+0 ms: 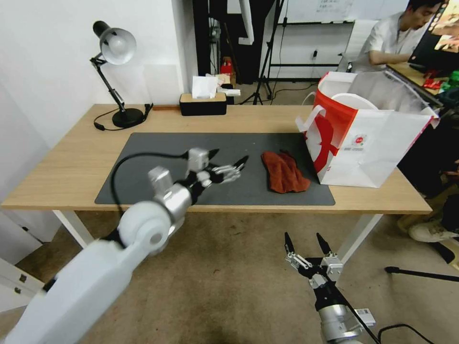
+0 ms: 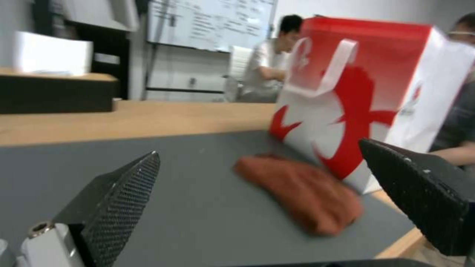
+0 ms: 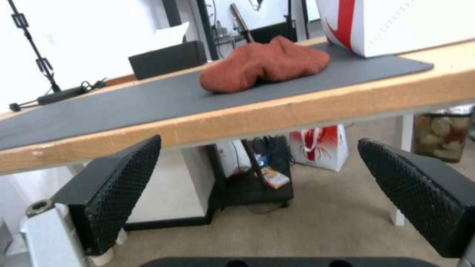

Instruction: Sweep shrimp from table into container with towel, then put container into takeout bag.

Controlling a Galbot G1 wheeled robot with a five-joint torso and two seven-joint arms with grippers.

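The rust-red towel (image 1: 285,172) lies crumpled on the dark grey mat (image 1: 158,167) of the worktop (image 1: 71,157), just beside the near lower corner of the takeout bag (image 1: 368,138) and a little apart from it. No shrimp and no container can be seen on the mat around the towel.

The left hand (image 1: 228,160) hovers over the mat on the side of the towel away from the bag, near the towel but not touching it, its fingers spread and grasping nothing. In the left wrist view the towel (image 2: 302,191) sits ahead between the two open fingertips (image 2: 124,189), with the bag (image 2: 366,96) standing right behind it. The right hand (image 1: 304,243) hangs below the worktop's front edge, on the robot's side of the towel, likewise released and empty; its wrist view looks up past that edge at the towel (image 3: 265,63).

The towel looks soft, light and limp, bunched into thick folds. It should give way under a pinch and not slip, so a raised fold near its middle or its nearer edge seems the best place to take hold. A grip on a thin corner would likely leave most of the cloth dangling, which would make a poor sweeper.
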